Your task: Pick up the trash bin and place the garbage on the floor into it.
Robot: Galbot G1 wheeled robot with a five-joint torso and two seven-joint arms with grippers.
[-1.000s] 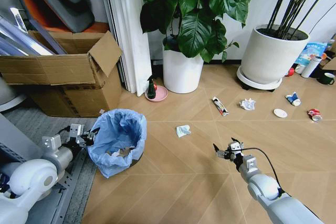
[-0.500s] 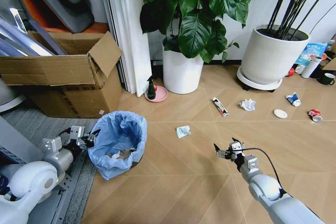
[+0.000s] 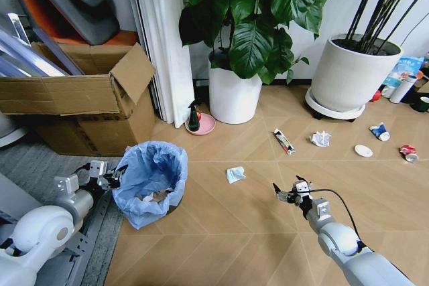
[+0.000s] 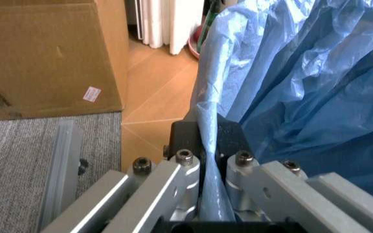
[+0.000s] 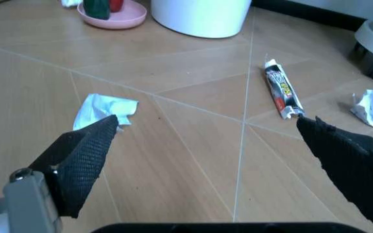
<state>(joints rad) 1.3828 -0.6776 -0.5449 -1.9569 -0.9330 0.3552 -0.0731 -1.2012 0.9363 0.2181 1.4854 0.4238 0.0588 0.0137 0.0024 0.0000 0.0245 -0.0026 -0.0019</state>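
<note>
While the left gripper (image 3: 109,176) sits at about eight o'clock in the head view, its fingers (image 4: 180,177) are clamped on a fold of the light-blue liner at the rim of the trash bin (image 3: 151,180), whose black body is mostly hidden under the baggy plastic. Inside the bin a few pale scraps show, too small to identify. At about five o'clock the right gripper (image 3: 285,191) hovers above the floor (image 3: 221,232), its jaws spread wide and empty; the right wrist view shows its dark pads (image 5: 83,160) well apart.

Just beyond it, a white paper wad (image 3: 234,174) lies on bare chevron flooring with open room all around. Farther out toward two o'clock lie a dark printed wrapper (image 3: 283,141), a crumpled white wad (image 3: 321,138), a white disc (image 3: 363,151), a blue-white packet (image 3: 379,131) and a red-white can (image 3: 407,153), the last near the picture's right edge. A grey carpet strip (image 3: 40,159) borders the floor on the left, below a cardboard box (image 3: 80,102). At the back wall stand a pink dish (image 3: 201,123) and two white plant pots (image 3: 234,93), their foliage cut off at the top.
</note>
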